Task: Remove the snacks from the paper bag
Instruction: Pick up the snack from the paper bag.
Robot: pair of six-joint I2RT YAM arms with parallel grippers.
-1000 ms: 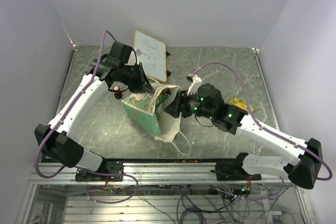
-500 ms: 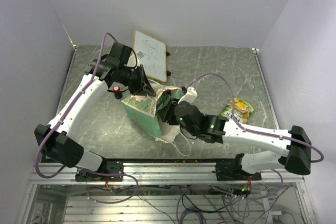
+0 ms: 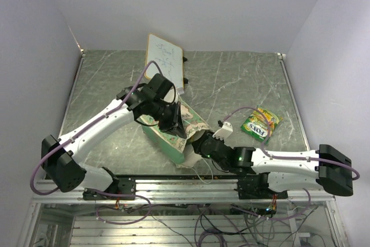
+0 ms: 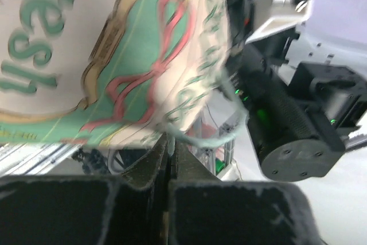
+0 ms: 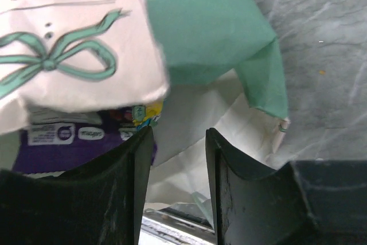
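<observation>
The paper bag lies tipped on its side near the table's front middle, mouth toward the right arm. My left gripper reaches over it. In the left wrist view the gripper is shut on the bag's upper rim by the string handle, and the printed bag fills the upper left. My right gripper is open and empty at the bag's mouth. In the right wrist view the open gripper faces the mouth, and a purple snack packet shows inside under the cream side. One green-yellow snack packet lies on the table to the right.
A white wood-framed board leans at the back middle. A loose string handle trails toward the front rail. The right arm's body is close beside the bag's mouth. Walls close in on the left, the back and the right.
My left gripper has moved a little forward and slightly right, pulling the rim along. My right gripper has dropped lower toward the front. The bag has tipped flatter.
</observation>
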